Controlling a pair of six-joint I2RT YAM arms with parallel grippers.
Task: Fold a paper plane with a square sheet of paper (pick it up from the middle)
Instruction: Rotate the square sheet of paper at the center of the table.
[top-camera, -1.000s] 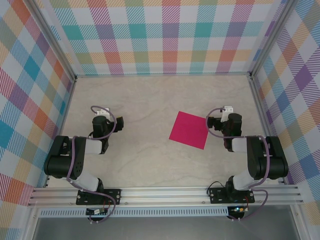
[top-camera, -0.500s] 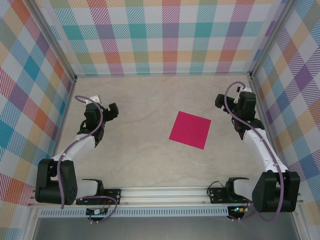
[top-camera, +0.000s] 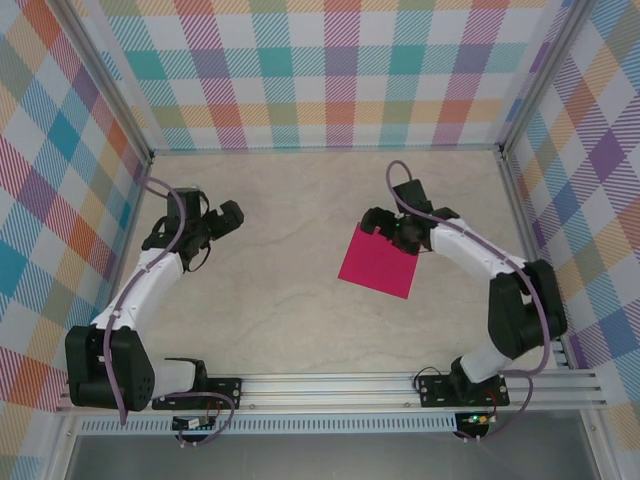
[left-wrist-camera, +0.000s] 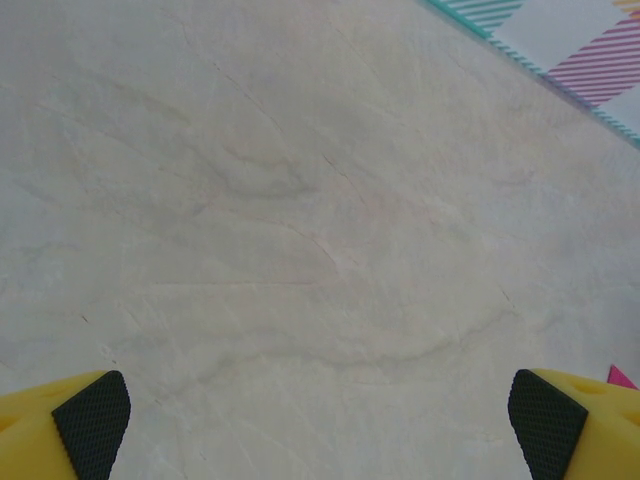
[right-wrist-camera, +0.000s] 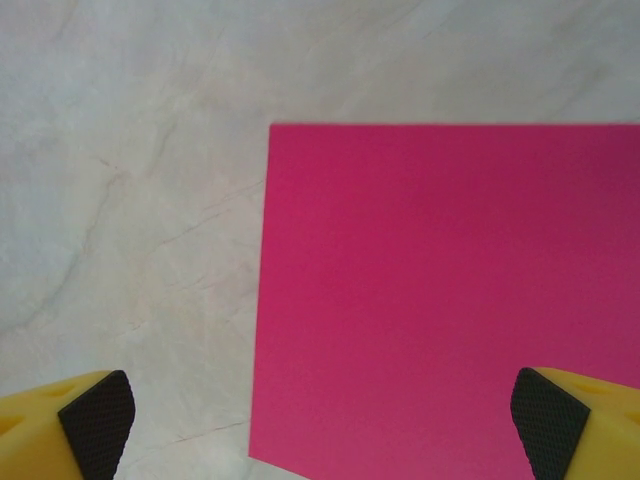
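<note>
The square sheet of paper (top-camera: 378, 264) is plain magenta-pink and lies flat and unfolded on the table, right of centre. My right gripper (top-camera: 379, 223) hovers over its far corner, open. In the right wrist view the sheet (right-wrist-camera: 450, 290) spreads between and ahead of the right gripper (right-wrist-camera: 322, 428), whose yellow fingers (right-wrist-camera: 95, 420) hold nothing. My left gripper (top-camera: 226, 216) is open over bare table at the left, well away from the sheet. Between the fingers of the left gripper (left-wrist-camera: 318, 428) there is only tabletop, with a pink corner of the sheet (left-wrist-camera: 620, 377) at the right edge. The paper plane is out of view.
The pale marbled tabletop (top-camera: 290, 300) is boxed in by checked walls (top-camera: 320, 70) at the back and on both sides. An aluminium rail (top-camera: 330, 388) with both arm bases runs along the near edge.
My right arm has swung in from the back right wall, and its gripper now sits over the sheet's far corner. The left gripper has risen. The sheet has not moved.
</note>
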